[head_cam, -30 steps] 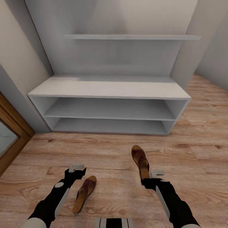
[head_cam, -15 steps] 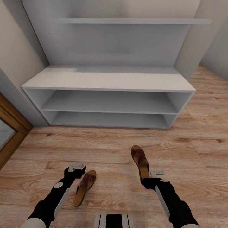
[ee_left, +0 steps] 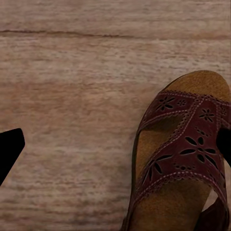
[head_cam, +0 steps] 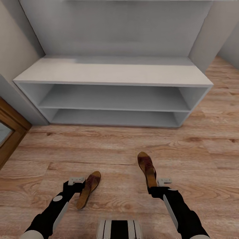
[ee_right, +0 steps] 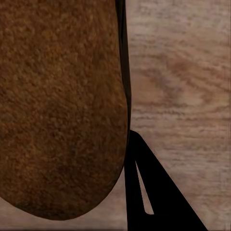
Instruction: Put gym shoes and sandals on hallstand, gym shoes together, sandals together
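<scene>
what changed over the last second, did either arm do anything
The view closed in on the hallstand: the camera moved, not the rack. The left gripper slid toward the left sandal, now beside it. The right gripper kept holding the right sandal raised, unchanged in the view while the floor shifted behind it.

I'm looking at the corridor of a home, an entry hall by the look of it. A pale grey-white hallstand (head_cam: 113, 73) stands against the far wall, with a wide low top, two open shelf levels and a tall back panel. The corridor floor (head_cam: 109, 149) is light brown wood plank with clear grain. Plain beige walls close in on both sides, and a wooden door frame (head_cam: 11, 132) edges in at the left.
</scene>
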{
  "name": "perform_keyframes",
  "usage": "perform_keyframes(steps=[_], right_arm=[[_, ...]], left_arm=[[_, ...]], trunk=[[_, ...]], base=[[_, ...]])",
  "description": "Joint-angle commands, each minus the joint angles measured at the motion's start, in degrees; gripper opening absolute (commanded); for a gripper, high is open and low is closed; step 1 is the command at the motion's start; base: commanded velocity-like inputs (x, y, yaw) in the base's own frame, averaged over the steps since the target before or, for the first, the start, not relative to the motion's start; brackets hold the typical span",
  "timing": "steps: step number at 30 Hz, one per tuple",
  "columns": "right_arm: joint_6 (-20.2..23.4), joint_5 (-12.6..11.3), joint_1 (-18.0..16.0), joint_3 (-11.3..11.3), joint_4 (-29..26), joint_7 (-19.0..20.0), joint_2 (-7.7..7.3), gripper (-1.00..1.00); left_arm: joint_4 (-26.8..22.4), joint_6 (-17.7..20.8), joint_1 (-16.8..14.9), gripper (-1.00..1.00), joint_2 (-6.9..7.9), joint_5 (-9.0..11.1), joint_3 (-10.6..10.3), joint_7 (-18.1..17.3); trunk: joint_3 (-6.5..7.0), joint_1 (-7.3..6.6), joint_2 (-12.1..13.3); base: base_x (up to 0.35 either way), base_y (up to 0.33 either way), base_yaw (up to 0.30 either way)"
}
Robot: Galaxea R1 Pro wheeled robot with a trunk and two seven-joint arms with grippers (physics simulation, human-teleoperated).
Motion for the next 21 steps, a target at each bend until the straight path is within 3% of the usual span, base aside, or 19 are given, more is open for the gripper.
perform_keyframes(steps=[1,5,8,12,18,21], right_arm=[[0.34,-0.19,-0.03,-0.07,-0.09,-0.04,0.02,-1.00],[0.34,-0.19,-0.01,-0.01,-0.09,-0.08,0.02,-1.00],[0.34,-0.19,0.00,0.03,-0.09,-0.08,0.02,-1.00],[0.34,-0.19,-0.01,-0.03,-0.09,-0.06,0.02,-1.00],[0.34,-0.19,0.00,-0.03,-0.09,-0.07,0.02,-1.00],[0.34,-0.19,0.00,-0.05,-0.09,-0.09,0.02,-1.00]], left_arm=[[-0.03,0.08,-0.02,1.00,0.07,0.55,-0.33,-0.03],[-0.02,0.07,-0.02,1.00,0.08,0.54,-1.70,-0.03],[-0.02,0.07,-0.02,1.00,0.06,0.58,-4.30,-0.03],[0.00,0.07,-0.02,1.00,0.08,0.67,-6.04,-0.03],[0.06,0.07,-0.02,1.00,0.14,0.73,-6.13,-0.03],[0.07,0.07,-0.02,1.00,0.17,0.72,-6.14,-0.04]], trunk=[[-0.36,0.01,-0.03],[-0.99,0.06,-0.06],[-1.03,0.06,-0.06],[-1.08,0.06,-0.06],[-2.60,0.19,-0.12],[-2.67,0.19,-0.12]], base=[[0.000,0.000,0.000],[0.000,0.000,0.000],[0.000,0.000,0.000],[0.000,0.000,0.000],[0.000,0.000,0.000],[0.000,0.000,0.000]])
